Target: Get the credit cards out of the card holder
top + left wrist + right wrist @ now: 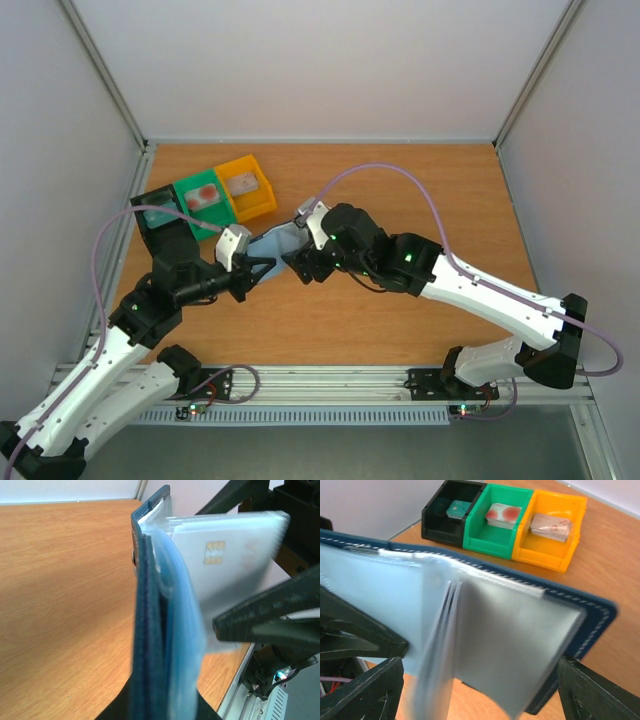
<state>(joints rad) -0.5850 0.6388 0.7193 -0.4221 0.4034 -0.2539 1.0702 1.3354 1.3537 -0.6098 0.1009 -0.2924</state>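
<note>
The left end effector [262, 267] clamps the card holder [150, 630] open; the right end effector [480, 667] stands wide around a pale credit card [225, 570]. Next, I'd say: pinch, pull.

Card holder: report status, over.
Left gripper: jaws shut on card holder. Right gripper: jaws open astride the clear sleeves. One chip card inside a sleeve. No obstruction seen.

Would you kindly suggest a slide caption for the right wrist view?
Open card holder before the open right gripper; behind, black bin, green bin and yellow bin each hold cards.
</note>
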